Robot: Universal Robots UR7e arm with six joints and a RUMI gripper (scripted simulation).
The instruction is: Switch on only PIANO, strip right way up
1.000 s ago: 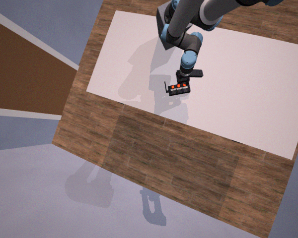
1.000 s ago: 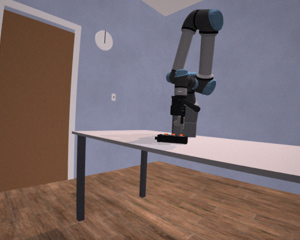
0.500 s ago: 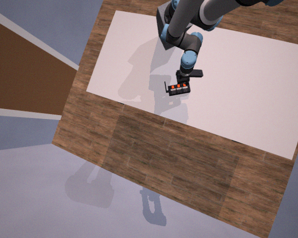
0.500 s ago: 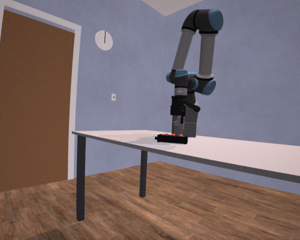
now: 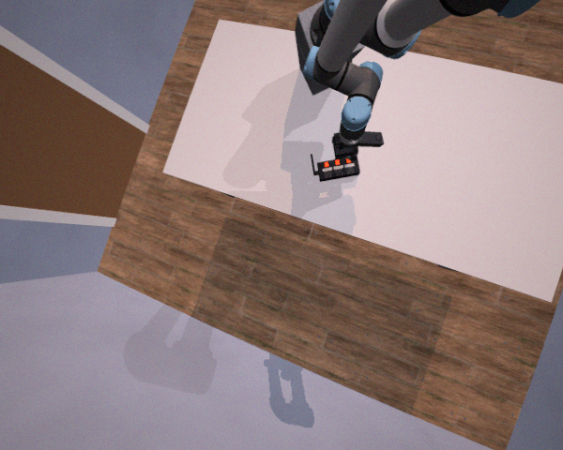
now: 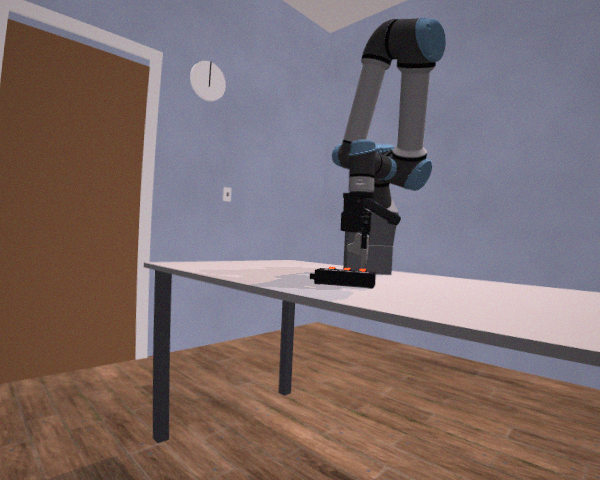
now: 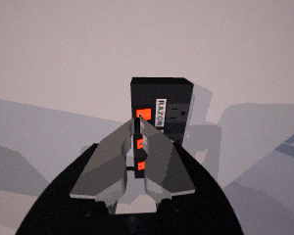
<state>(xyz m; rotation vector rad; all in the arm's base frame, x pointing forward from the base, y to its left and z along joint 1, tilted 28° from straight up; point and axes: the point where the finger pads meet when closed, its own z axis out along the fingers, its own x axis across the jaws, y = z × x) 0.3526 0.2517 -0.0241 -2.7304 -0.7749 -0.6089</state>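
Observation:
A black power strip [image 5: 339, 172] [image 6: 343, 279] [image 7: 162, 98] lies flat on the white table [image 5: 465, 169] [image 6: 496, 304] [image 7: 64, 59], switch side up. Three orange rocker switches [image 5: 337, 162] [image 6: 346, 269] run along its top. In the wrist view the far switch [image 7: 144, 114] sits next to a label reading RAZOR [image 7: 161, 114]; the other labels are hidden behind my fingers. My gripper [image 7: 137, 117] [image 6: 353, 262] is shut and empty. It points straight down over the row of switches, close above the strip. I cannot tell whether the tips touch a switch.
A short black cord stub [image 5: 312, 164] sticks out of the strip's left end. The arm's base block [image 5: 305, 43] [image 6: 380, 253] stands on the table just behind the strip. The table's near edge [image 5: 369, 242] runs a little way in front of it.

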